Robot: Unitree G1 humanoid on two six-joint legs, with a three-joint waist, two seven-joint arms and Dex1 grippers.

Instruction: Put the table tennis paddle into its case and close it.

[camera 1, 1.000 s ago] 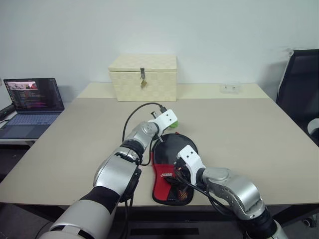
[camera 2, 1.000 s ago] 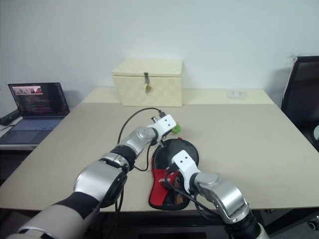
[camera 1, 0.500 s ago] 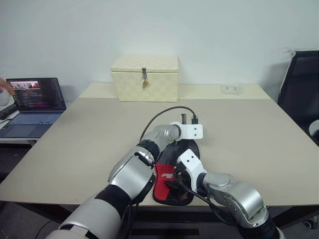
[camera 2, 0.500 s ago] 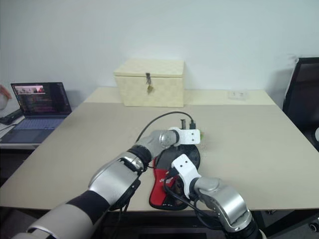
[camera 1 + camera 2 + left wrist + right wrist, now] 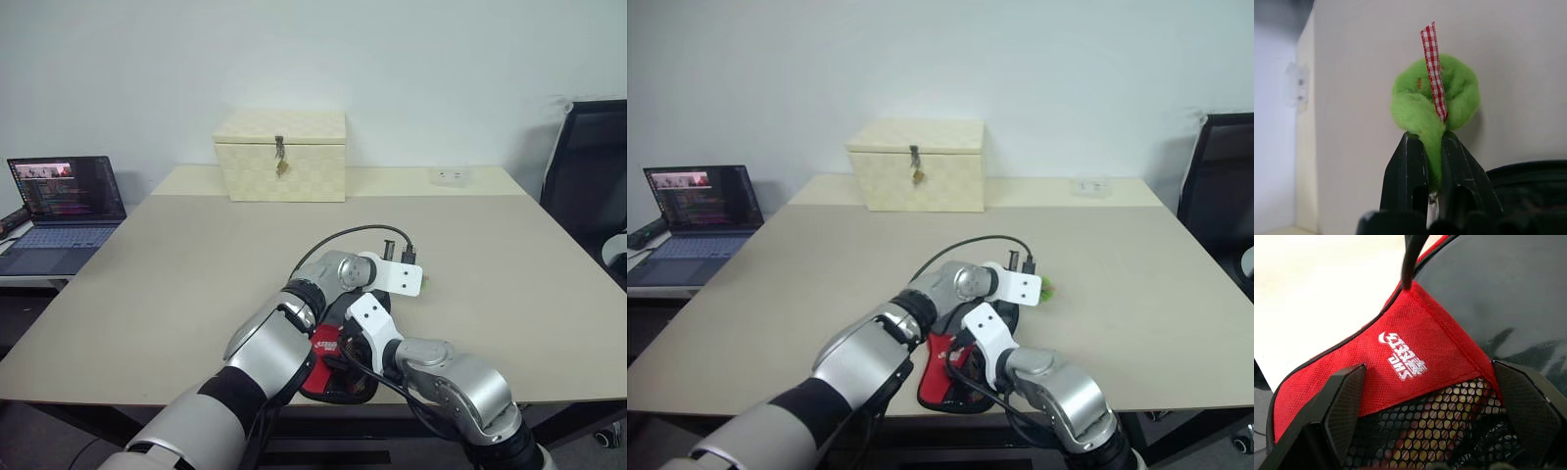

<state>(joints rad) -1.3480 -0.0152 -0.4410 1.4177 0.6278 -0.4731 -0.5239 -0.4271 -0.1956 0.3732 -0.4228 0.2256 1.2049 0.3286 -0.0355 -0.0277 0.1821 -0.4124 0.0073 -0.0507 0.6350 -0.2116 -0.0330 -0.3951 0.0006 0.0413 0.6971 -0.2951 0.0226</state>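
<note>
Beside the soft black fabric case [image 5: 1415, 362] with its red panel, the left end effector [image 5: 1426, 147] pinches a fuzzy green pompom [image 5: 1432, 100]; the right end effector [image 5: 1432, 396] spreads wide over the case's mesh pocket on the beige bench [image 5: 176, 264].

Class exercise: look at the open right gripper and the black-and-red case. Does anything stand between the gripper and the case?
Nothing visible does. In the right wrist view, the right gripper is open directly over the case, a finger on either side of its red panel and mesh pocket, with no other object between them.
</note>
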